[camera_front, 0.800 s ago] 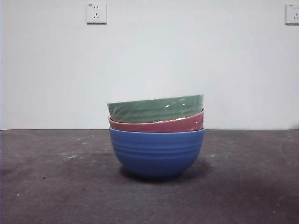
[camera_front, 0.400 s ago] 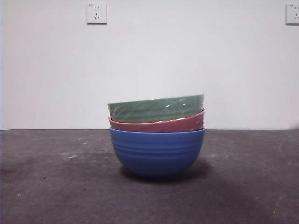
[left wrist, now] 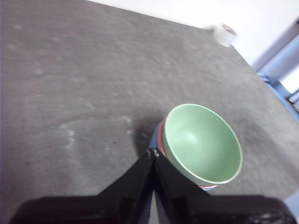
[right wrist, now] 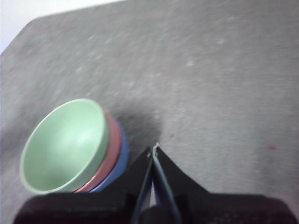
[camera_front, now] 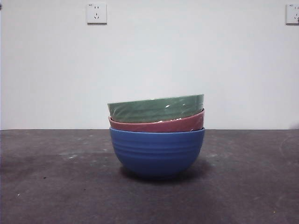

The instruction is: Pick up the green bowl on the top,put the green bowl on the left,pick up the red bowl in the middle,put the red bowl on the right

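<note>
Three ribbed bowls are stacked at the table's middle. The green bowl (camera_front: pixel 156 108) sits on top, slightly tilted, with the red bowl (camera_front: pixel 159 124) nested under it inside a blue bowl (camera_front: pixel 157 152). In the left wrist view the green bowl (left wrist: pixel 202 142) lies just beyond my left gripper (left wrist: pixel 153 152), whose jaws are shut and hold nothing, high above the table. My right gripper (right wrist: pixel 154 148) is likewise shut and empty, hovering beside the stack, where the green bowl (right wrist: pixel 63 144) and the red bowl's rim (right wrist: pixel 111 149) show. Just a trace of each gripper appears at the edges of the front view.
The dark grey table (camera_front: pixel 56 186) stretches bare on both sides of the stack. A white roll (left wrist: pixel 224 33) lies at the table's far edge in the left wrist view. Wall sockets (camera_front: pixel 96 13) hang on the white wall behind.
The bowls have not moved. A small dark tip now shows at the top left corner of the front view.
</note>
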`<action>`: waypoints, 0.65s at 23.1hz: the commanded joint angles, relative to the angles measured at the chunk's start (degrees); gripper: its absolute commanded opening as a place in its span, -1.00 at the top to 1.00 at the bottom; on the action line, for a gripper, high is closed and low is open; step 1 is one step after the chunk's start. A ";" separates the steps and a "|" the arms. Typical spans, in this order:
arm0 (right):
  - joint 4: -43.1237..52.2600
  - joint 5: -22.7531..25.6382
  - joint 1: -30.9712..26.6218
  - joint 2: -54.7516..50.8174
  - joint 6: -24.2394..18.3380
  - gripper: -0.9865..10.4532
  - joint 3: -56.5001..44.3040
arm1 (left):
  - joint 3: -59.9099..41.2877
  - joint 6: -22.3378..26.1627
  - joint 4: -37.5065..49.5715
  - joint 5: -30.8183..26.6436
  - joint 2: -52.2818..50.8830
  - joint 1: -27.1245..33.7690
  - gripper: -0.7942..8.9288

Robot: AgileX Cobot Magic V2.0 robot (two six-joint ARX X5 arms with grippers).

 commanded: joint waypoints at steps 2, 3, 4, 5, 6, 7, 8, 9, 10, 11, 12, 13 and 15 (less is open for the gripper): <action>-0.02 -0.74 0.09 1.84 -1.66 0.41 0.68 | 0.44 0.20 0.31 -0.35 2.12 -1.36 0.19; -0.02 -0.76 0.09 2.14 -1.57 0.33 0.68 | 0.44 -0.46 0.59 -0.35 2.54 -1.75 0.12; -0.04 -0.74 0.09 2.64 -1.53 0.26 0.68 | 0.46 -1.20 1.01 -0.20 3.34 -2.62 0.12; -0.04 -0.76 0.09 2.97 -1.53 0.27 0.68 | 0.50 -1.53 1.57 -0.26 4.33 -3.52 0.12; 0.00 -0.74 0.09 3.26 -1.53 0.27 0.68 | 0.66 -1.60 1.95 -0.39 5.68 -4.90 0.12; 0.00 -0.74 0.09 3.43 -1.53 0.27 0.68 | 1.14 -1.66 1.86 -0.83 7.30 -6.49 0.12; 0.00 -0.76 0.09 3.72 -1.51 0.27 0.68 | 1.99 -1.73 1.60 -2.08 9.55 -9.11 0.12; 0.02 -0.76 0.09 3.96 -1.27 0.27 0.68 | 3.02 -1.70 1.31 -3.78 11.58 -11.69 0.13; 0.02 -0.76 0.09 4.20 -1.14 0.27 0.68 | 4.48 -1.46 1.20 -6.56 14.21 -15.15 0.13; 0.02 -0.81 0.09 4.44 -1.14 0.28 0.68 | 6.01 -1.27 0.90 -9.33 16.41 -18.01 0.13; 0.00 -0.81 0.09 4.72 -1.11 0.28 0.68 | 8.35 -0.87 0.52 -12.55 19.45 -21.42 0.13; 0.00 -0.79 0.09 4.87 -1.11 0.28 0.68 | 10.40 -0.31 0.31 -14.75 22.08 -24.09 0.13; 0.00 -0.79 0.09 5.11 -1.11 0.28 0.68 | 15.85 0.81 -1.70 -20.48 28.44 -29.31 0.13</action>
